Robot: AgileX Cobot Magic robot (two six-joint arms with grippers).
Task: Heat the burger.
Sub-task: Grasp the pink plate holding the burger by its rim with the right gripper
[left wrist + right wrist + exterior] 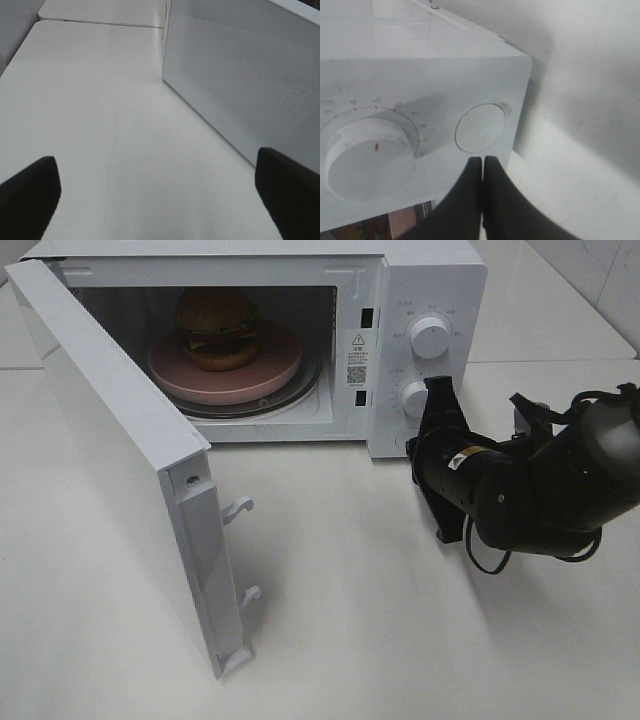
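Right end effector (482, 161) closed beside button (481, 127)

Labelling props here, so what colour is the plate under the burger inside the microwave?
Pink. The plate shows best in the exterior high view.

microwave (430, 280) sitting at the back of the worktop (400, 640) | door (110, 440) standing out towards the front left | plate (225, 380) lying inside the microwave, burger (218, 328) sitting on it | right claw (438, 390) hanging in front of the panel, just beside the lower dial (414, 397) | left claw (156, 160) hanging over the worktop near the door's outer side
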